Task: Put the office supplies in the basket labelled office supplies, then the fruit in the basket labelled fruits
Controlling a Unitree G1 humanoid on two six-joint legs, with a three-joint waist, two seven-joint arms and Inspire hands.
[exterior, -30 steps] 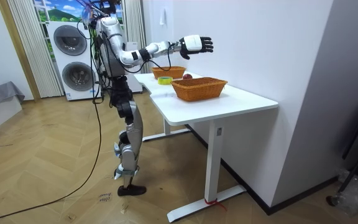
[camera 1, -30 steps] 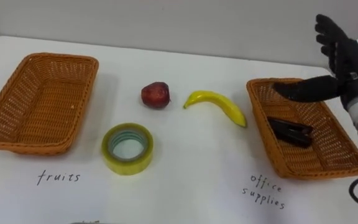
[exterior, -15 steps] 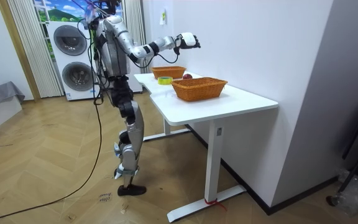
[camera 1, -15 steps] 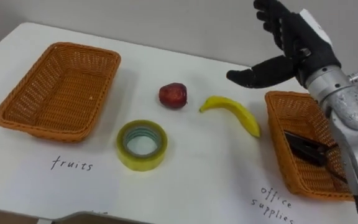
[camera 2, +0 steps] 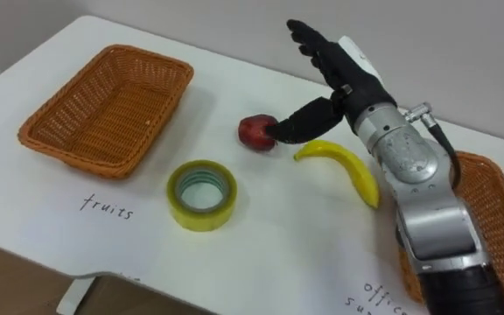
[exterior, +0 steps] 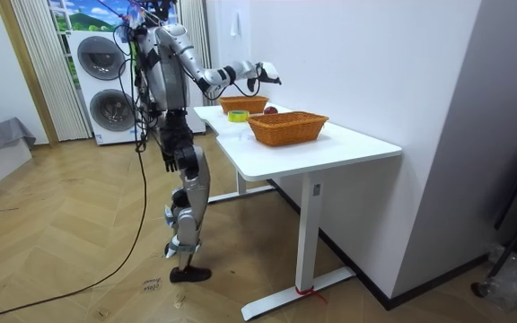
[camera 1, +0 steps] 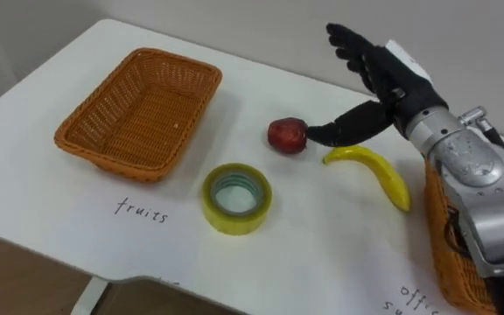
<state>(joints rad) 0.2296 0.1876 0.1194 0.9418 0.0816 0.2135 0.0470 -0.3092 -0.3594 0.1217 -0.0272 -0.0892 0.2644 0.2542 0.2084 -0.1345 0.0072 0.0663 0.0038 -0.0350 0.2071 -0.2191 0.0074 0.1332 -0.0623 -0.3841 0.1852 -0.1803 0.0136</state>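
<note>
The robot's right arm reaches forward from the lower right, with the forearm raised and the wrist in line with it. The right hand (camera 1: 383, 74) is spread wide, fingers straight and pointing up and away. The thumb (camera 1: 344, 129) stretches out toward the robot's left. In the room view the elbow looks slightly bent, though it is small there.

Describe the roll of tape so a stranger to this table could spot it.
On the white table, find the wicker basket above the word fruits. Just right of its front corner lies the roll of tape, nearer the table's front edge than the apple and banana; it alone is a yellow ring.
</note>
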